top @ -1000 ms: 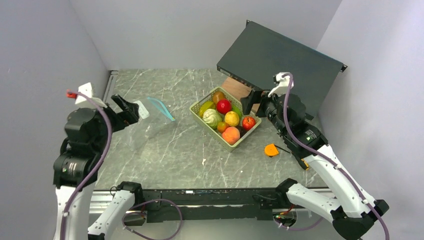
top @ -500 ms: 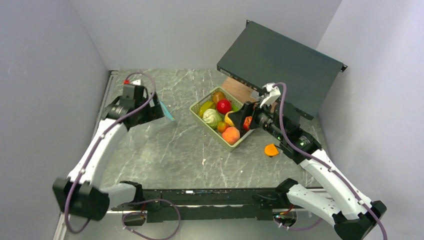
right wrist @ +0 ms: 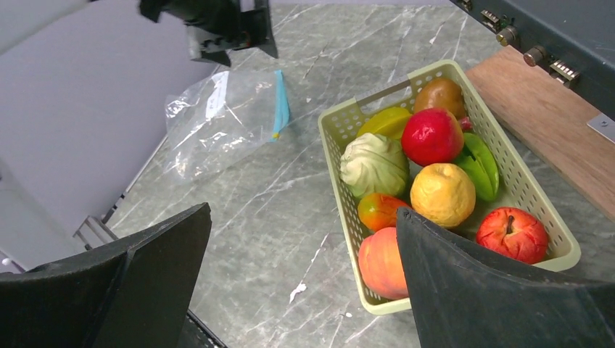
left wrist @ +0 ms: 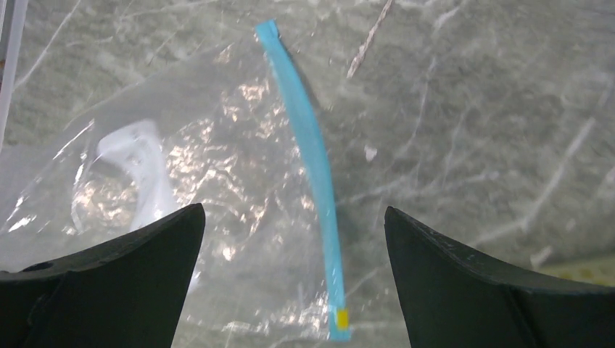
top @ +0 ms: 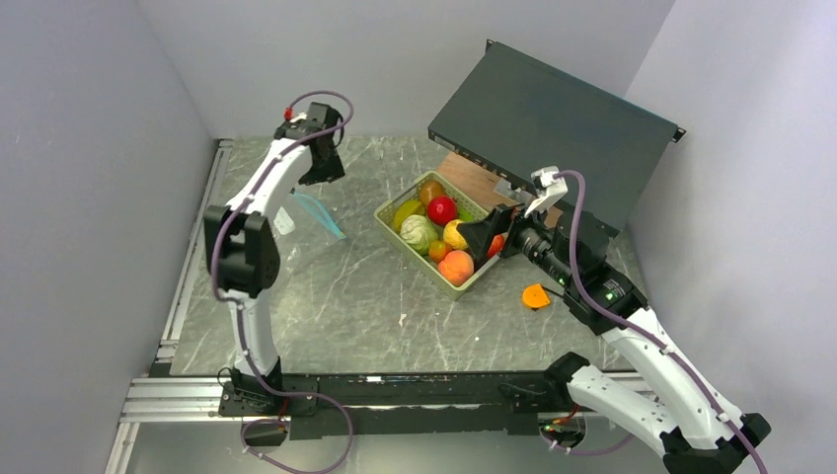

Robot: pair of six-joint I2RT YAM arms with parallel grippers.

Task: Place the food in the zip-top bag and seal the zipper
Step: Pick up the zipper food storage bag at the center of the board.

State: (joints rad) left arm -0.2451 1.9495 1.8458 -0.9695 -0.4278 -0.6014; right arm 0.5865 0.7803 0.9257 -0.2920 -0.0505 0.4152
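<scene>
In the past second the left arm has swung out from its base, and its claw (left wrist: pixel 294 212) now hangs over the bag (left wrist: pixel 217 167), fingers wide and empty, with the blue zipper (left wrist: pixel 312 159) lying between them. The bag lies flat on the table, well apart from the basket (right wrist: pixel 330 145) holding the food (right wrist: pixel 442 194). The right claw (right wrist: pixel 303 217), also wide and empty, has edged nearer the fruit. To open the mouth, the left claw should probably pinch one lip only, beside the strip.

left pincer (top: pixel 323 169) swung out above zip-top bag (right wrist: pixel 216 127), right pincer (top: pixel 481 239) lowered toward food (right wrist: pixel 442 193)
</scene>
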